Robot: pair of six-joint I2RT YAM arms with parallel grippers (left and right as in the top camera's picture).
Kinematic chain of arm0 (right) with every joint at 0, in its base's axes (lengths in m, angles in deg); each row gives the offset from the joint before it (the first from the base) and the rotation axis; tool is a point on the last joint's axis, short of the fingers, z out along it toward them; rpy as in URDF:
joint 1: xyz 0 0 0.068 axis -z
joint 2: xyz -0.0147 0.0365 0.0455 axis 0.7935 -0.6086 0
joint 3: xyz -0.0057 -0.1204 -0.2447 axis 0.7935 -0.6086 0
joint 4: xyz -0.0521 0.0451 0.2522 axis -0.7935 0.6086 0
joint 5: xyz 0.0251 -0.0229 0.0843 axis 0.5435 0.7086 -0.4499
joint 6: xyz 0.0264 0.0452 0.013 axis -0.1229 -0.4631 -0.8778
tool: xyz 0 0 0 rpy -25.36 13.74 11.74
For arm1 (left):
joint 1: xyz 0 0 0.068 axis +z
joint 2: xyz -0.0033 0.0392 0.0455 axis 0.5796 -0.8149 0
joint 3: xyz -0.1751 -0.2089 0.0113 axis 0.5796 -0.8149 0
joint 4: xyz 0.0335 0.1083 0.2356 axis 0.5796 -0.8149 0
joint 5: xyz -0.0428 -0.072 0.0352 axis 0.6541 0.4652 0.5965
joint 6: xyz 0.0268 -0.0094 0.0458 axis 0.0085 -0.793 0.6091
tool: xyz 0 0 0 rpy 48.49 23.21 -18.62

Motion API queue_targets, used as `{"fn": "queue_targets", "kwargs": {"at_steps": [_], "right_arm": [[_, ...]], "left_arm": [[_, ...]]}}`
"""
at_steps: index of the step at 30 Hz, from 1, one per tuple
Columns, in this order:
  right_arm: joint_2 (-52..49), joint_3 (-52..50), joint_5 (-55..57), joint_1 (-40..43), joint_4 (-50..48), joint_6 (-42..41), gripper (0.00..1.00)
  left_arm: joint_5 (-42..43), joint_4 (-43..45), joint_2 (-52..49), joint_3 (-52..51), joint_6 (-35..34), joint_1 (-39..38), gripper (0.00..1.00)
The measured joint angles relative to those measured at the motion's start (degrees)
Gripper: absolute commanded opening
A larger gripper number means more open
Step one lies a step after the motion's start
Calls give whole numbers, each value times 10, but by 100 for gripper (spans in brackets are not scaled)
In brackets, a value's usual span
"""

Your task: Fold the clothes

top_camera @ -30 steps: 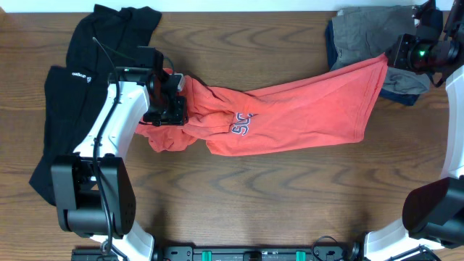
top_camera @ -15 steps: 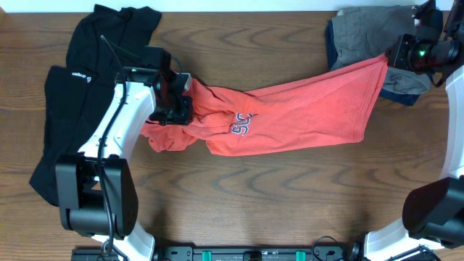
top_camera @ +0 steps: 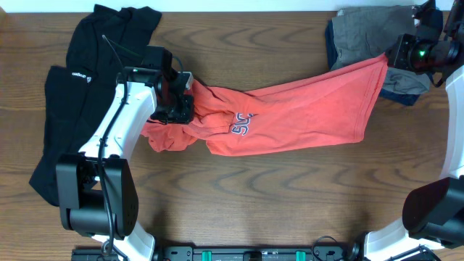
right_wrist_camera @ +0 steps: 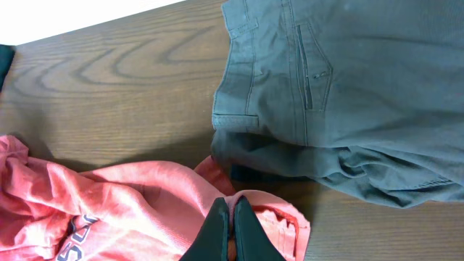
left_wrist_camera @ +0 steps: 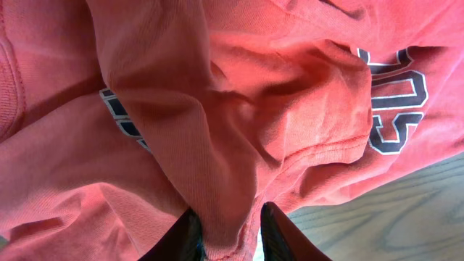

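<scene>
Left end effector (left_wrist_camera: 228, 217) is closing around a bunched fold of the shirt (top_camera: 304, 109); right end effector (right_wrist_camera: 230, 221) pinches its hem corner, trousers (right_wrist_camera: 362, 87) just beyond it.

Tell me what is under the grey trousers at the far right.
A dark blue fabric edge peeks from beneath the grey trousers; the rest is covered, so its type is unclear.
</scene>
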Motion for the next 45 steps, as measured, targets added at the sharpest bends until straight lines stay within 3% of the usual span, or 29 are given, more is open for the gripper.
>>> {"fn": "queue_targets", "kwargs": {"at_steps": [10, 16, 33, 45], "right_arm": [[0, 0, 0, 0, 0, 4, 1], [0, 0, 0, 0, 0, 4, 1], [0, 0, 0, 0, 0, 4, 1], [2, 0, -1, 0, 0, 4, 1]], "left_arm": [[-20, 2, -13, -1, 0, 0, 27], [-28, 8, -43, -6, -3, 0, 6], [-29, 0, -41, 10, -21, 0, 6], [-27, -6, 135, 156, -47, 19, 6]]}}
